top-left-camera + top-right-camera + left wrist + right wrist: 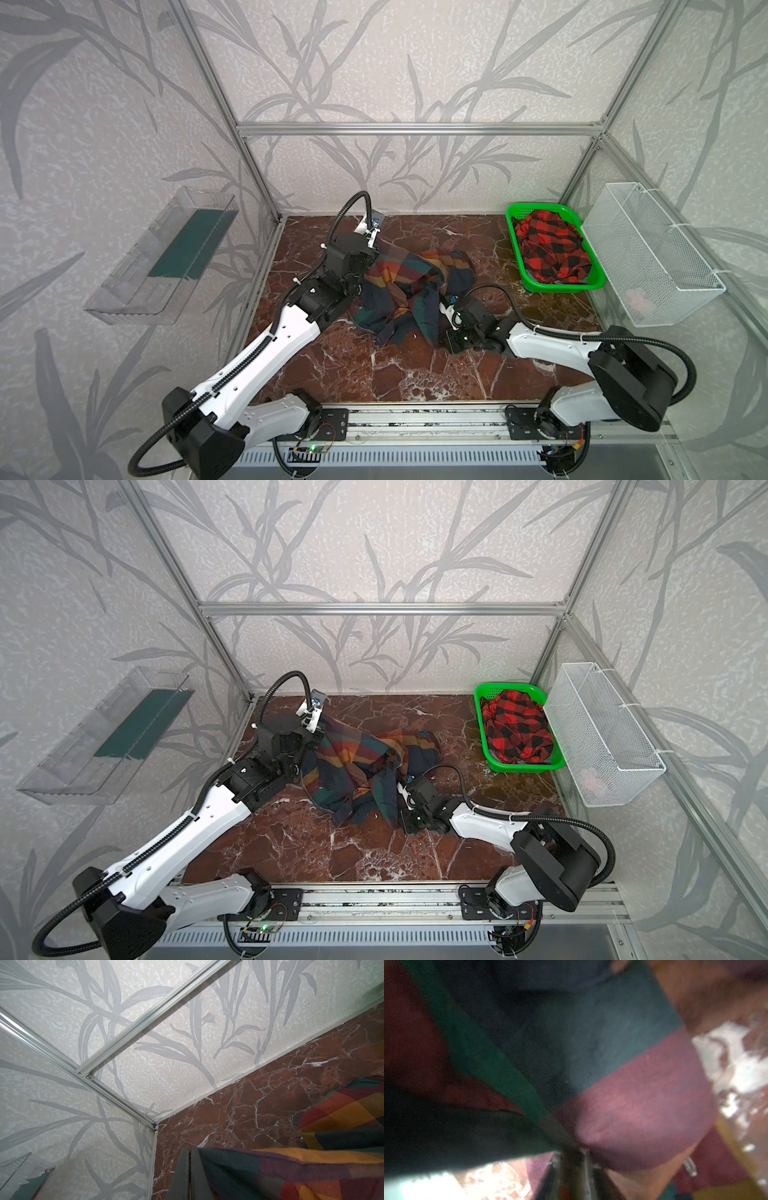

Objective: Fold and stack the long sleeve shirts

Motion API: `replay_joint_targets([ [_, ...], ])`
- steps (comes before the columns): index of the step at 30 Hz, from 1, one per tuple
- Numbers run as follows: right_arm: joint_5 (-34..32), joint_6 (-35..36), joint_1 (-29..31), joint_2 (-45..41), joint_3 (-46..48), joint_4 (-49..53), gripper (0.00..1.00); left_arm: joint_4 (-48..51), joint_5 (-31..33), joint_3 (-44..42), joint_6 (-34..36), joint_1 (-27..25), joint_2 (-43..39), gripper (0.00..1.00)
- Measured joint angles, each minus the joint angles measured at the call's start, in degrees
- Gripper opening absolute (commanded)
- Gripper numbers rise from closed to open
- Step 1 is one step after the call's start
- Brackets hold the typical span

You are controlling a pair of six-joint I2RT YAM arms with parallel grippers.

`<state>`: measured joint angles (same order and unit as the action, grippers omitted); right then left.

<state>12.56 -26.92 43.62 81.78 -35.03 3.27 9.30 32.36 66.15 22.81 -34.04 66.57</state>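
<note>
While the marble table (415, 374) lies mostly bare, leaving room to spread cloth, the block-plaid shirt (399, 286) sits crumpled at its middle between the two arms, one edge lifted toward the far left corner. The green basket (512, 226) stands at the table's far right corner, apparently as the store for garments waiting their turn. The red-and-black shirt (548, 249) is bunched inside it, untouched. Nothing is folded or stacked yet.

The left gripper (190, 1155) is closed tight with the block-plaid shirt's edge caught at its fingers, raised off the table, probably to pull the cloth taut. The right gripper (573, 1155) sits low at the shirt's near right side. Its wrist view shows the fabric gathering into pleats that run into narrow jaws, so it pinches a fold there. With two separate holds, I judge the arms are set to draw the shirt apart and lay it flat.
</note>
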Motion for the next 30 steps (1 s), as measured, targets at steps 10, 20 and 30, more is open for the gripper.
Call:
replay_joint_targets([
  [10, -3.5, 3.7, -13.4, -12.9, -10.2, 8.5, 0.0, -0.1, -2.9, 11.0, 1.1, 5.0, 6.6, 0.0],
  [20, 3.4, 6.8, -6.9, -11.2, -17.1, 7.1, 0.54, 1.0, -6.8, 18.6, -0.2, 6.1, 11.6, 0.0],
  [30, -1.6, 6.6, 12.1, 4.7, -13.8, 2.2, 0.69, 2.4, -7.3, 16.9, -1.0, 6.1, 11.3, 0.0],
])
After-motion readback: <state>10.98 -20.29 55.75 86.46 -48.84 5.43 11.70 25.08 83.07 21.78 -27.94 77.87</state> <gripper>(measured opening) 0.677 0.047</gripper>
